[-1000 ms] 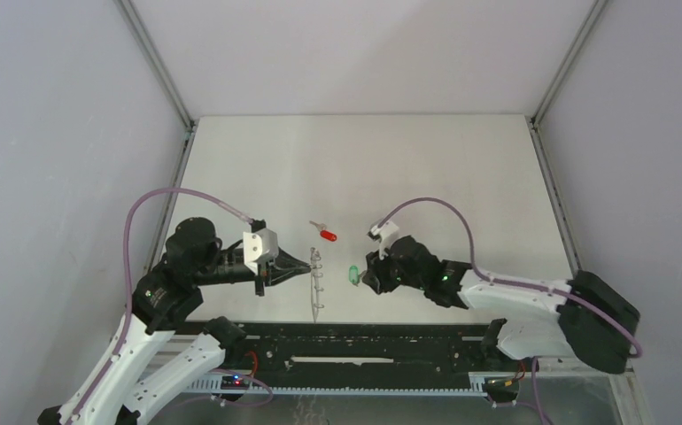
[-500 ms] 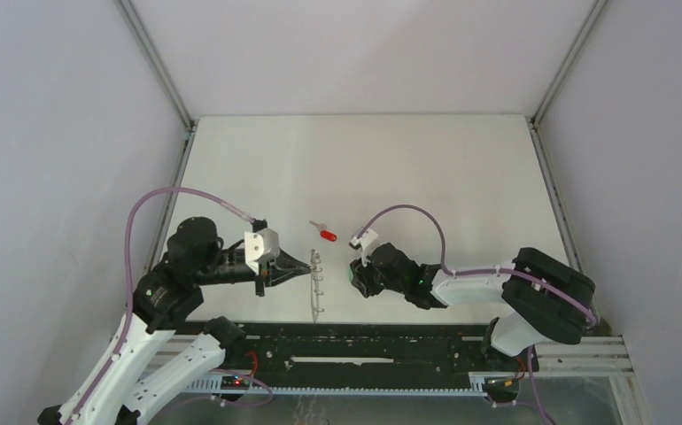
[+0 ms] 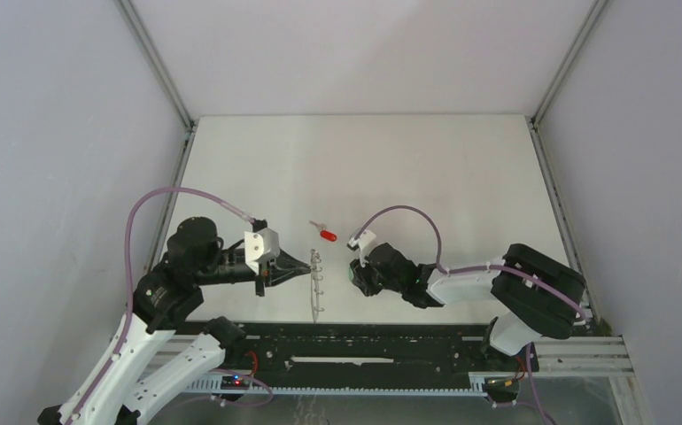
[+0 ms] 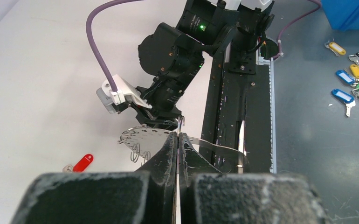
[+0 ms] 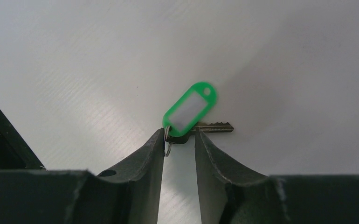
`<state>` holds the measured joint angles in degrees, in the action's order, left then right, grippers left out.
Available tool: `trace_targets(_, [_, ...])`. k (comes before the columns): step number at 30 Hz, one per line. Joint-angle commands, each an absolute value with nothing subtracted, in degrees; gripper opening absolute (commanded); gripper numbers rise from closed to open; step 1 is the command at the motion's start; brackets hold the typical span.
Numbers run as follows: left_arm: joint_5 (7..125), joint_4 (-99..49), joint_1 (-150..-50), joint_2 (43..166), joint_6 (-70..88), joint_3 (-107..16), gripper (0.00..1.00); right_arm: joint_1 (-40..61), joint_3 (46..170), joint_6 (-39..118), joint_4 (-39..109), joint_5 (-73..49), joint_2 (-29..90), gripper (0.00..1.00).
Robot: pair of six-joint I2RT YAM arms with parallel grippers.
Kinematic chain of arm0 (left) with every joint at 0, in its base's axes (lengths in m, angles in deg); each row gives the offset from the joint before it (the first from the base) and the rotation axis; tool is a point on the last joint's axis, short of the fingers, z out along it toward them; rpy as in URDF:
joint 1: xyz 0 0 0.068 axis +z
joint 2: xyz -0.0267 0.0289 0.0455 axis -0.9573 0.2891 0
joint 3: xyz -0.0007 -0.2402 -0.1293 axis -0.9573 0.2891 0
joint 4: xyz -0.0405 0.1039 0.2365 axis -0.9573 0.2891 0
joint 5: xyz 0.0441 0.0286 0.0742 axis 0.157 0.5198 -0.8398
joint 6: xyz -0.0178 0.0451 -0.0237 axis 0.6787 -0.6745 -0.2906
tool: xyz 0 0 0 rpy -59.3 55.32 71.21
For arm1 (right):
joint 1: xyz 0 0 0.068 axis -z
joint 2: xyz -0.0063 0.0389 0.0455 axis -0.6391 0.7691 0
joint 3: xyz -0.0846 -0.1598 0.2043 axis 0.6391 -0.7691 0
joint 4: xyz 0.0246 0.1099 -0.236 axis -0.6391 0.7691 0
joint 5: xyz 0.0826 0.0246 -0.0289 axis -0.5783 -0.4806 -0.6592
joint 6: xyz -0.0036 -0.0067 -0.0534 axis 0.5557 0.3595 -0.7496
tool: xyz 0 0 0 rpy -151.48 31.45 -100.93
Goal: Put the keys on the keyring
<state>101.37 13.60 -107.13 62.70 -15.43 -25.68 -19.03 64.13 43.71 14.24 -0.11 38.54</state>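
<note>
My left gripper (image 3: pixel 306 266) is shut on the keyring (image 3: pixel 317 285), a thin metal strip with several wire loops (image 4: pixel 138 140) that it holds well above the table. The jaws (image 4: pixel 178 140) pinch the strip nearer its far end. The red key (image 3: pixel 327 235) lies on the table just beyond it, and its red tag (image 4: pixel 82 162) also shows in the left wrist view. The green key (image 5: pixel 190 109) lies flat with its silver blade (image 5: pixel 217 126) pointing right. My right gripper (image 5: pixel 179 135) is open, its fingertips either side of the key's head, the left fingertip touching the small ring. From above, the right gripper (image 3: pixel 356 274) covers most of this key.
A black rail (image 3: pixel 364 354) runs along the near table edge between the arm bases. Grey walls enclose the table on three sides. Off the table, several spare coloured key tags (image 4: pixel 350 88) lie on a dark surface by a blue bin (image 4: pixel 355 14).
My right arm has reached left and lowered onto the green key, its jaws narrowing around the key's head. The left arm and the keyring have stayed put.
</note>
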Motion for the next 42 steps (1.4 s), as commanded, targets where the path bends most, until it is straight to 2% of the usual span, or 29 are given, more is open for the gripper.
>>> trace_targets(1, [101.13, 11.52, -106.84, 62.82, -14.68, -28.02, 0.0, -18.39, 66.69, 42.74, 12.04, -0.21, 39.18, 0.36])
trace_targets(6, [100.64, 11.93, -106.78, 62.81, -15.07, -27.94, 0.0, -18.37, 67.24, 42.9, 13.07, -1.22, 39.57, 0.24])
trace_targets(13, [100.27, 12.32, -106.85, 62.82, -15.29, -28.05, 0.0, -18.3, 67.43, 43.36, 14.8, -2.29, 39.48, 0.0])
trace_targets(20, [99.9, 12.64, -106.83, 62.75, -15.63, -28.02, 0.0, -18.07, 67.41, 42.81, 18.02, -4.72, 36.14, 0.0])
trace_targets(29, [98.77, 11.89, -106.81, 62.58, -14.69, -26.06, 0.0, -20.05, 66.77, 40.2, 27.62, -14.62, 17.37, 0.0])
trace_targets(35, [98.91, 11.44, -106.79, 62.29, -15.46, -24.42, 0.0, -23.97, 66.9, 39.07, 27.53, -18.55, 7.1, 0.0])
trace_targets(42, [98.11, 11.21, -106.85, 62.24, -16.36, -22.78, 0.0, -24.63, 73.55, 41.02, 29.79, -22.85, 4.04, 0.0])
